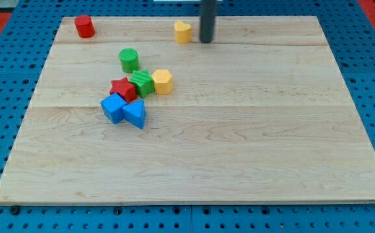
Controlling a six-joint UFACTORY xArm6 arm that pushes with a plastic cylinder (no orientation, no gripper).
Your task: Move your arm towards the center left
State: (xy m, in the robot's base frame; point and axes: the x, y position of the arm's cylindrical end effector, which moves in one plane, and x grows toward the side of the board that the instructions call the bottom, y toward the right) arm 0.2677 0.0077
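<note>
My tip (205, 41) is the lower end of a dark rod near the view's top, just right of a yellow heart-shaped block (182, 31), apart from it. A red cylinder (84, 26) stands at the top left. A green cylinder (129, 60) sits left of centre. Below it is a cluster: a green star-shaped block, a yellow hexagonal block (162, 81), a red star-shaped block (122, 89), a blue cube (113, 109) and a blue triangular block (135, 113). The tip is far above and right of the cluster.
The wooden board (252, 142) lies on a blue perforated table (6, 97). A red strip shows at the view's top corners.
</note>
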